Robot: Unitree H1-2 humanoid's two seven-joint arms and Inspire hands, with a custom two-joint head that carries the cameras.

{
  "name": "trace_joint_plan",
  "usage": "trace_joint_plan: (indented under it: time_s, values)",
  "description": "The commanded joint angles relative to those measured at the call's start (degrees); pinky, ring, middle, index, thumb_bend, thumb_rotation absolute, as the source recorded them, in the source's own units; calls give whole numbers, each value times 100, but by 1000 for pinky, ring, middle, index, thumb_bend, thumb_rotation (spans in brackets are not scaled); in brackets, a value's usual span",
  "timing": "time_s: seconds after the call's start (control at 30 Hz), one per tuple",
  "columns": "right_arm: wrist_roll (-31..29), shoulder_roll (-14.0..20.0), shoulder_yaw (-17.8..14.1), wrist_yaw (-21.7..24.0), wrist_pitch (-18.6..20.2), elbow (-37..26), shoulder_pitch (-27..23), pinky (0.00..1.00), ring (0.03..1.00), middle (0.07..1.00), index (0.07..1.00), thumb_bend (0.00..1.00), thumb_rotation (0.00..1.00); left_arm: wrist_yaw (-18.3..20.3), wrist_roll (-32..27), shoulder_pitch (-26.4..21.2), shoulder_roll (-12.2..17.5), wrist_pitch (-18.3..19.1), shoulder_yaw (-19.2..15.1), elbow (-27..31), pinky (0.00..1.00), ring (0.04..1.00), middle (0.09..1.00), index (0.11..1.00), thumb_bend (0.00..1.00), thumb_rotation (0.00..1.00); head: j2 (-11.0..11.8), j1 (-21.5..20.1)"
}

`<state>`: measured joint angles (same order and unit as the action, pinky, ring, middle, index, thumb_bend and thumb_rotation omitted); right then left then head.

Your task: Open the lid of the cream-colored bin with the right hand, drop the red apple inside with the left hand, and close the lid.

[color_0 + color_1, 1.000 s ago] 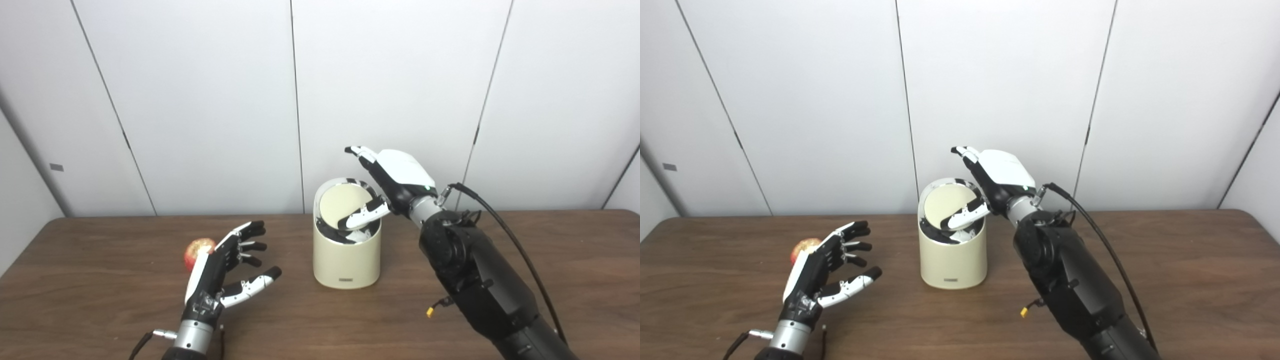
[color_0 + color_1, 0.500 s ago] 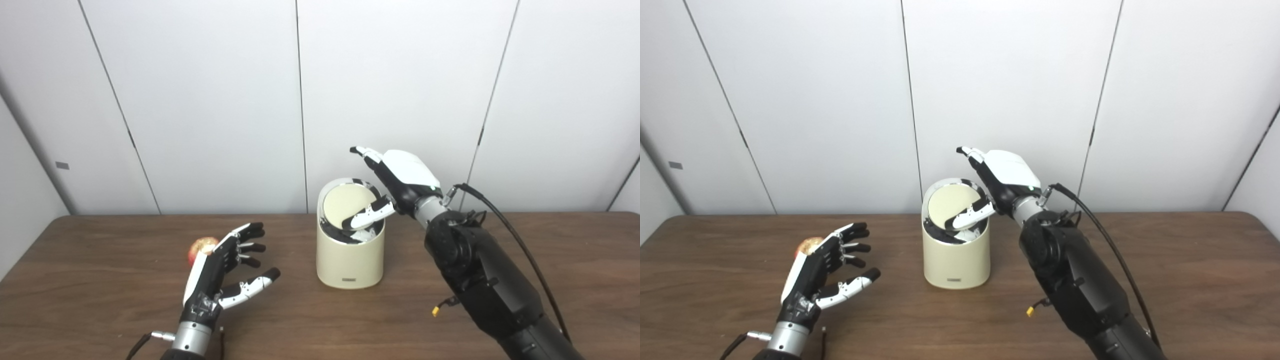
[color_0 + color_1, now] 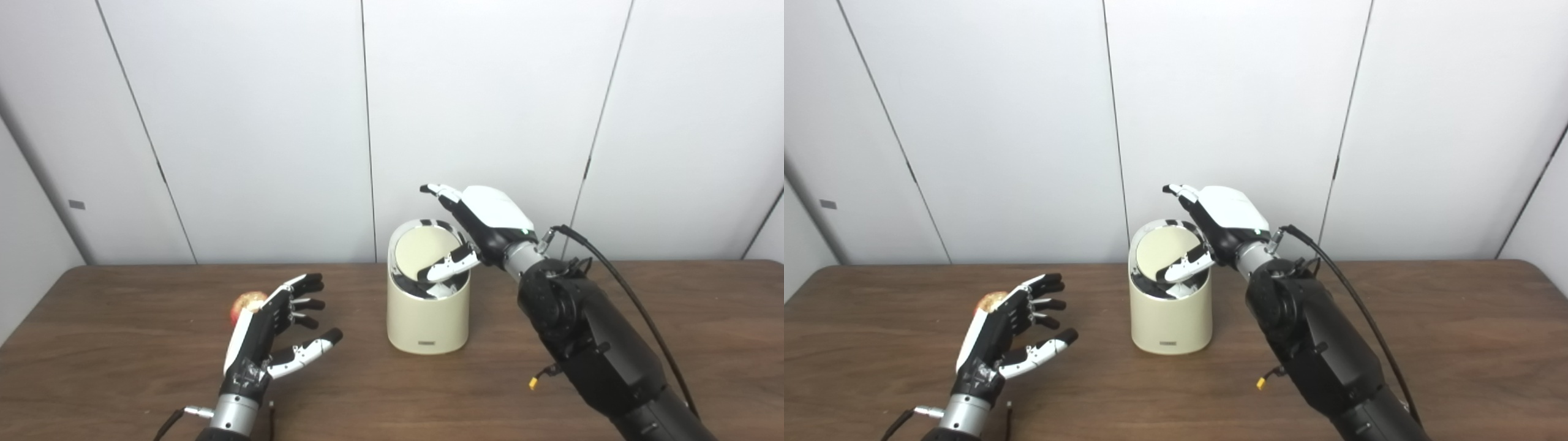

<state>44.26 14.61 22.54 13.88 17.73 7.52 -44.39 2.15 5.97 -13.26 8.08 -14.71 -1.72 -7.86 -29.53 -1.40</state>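
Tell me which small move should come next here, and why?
Probably the right hand should press the bin lid open with its thumb. The right hand has its thumb on the bin lid, which is still closed, while the apple lies on the table behind the open left hand.

One cream-colored bin [image 3: 427, 318] with one round lid [image 3: 421, 250], at table center. One red apple [image 3: 245, 304], at 9 o'clock from the bin. Two hands: left hand [image 3: 269, 334], right hand [image 3: 484, 223].
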Motion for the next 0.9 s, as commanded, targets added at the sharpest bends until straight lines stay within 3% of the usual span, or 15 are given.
trace_joint_plan:
  time_s: [0.0,0.17,0.43,0.73,0.87]
  values:
    - [108,155,-16,105,92,-81,34,717,853,933,918,874,247,-10,-64,-169,79,-153,-18,159,579,703,800,815,663,139,-3,-13]
    - [52,116,-139,-22,-51,-404,4,700,839,921,914,859,256,-6,-22,-185,93,-161,-4,123,590,709,801,816,663,140,19,-22]
    - [83,76,-305,79,49,-993,19,674,837,912,914,835,285,-28,35,-203,89,-180,25,79,602,706,805,817,665,154,68,-23]
    - [-82,80,-669,-430,-367,-1026,281,658,827,885,874,828,218,-44,35,-200,45,-125,30,139,594,700,801,807,676,155,60,-2]
    - [-100,-15,-917,-553,-207,-1245,485,629,806,876,865,792,230,-25,21,-205,51,-104,31,144,588,701,804,809,668,146,62,32]
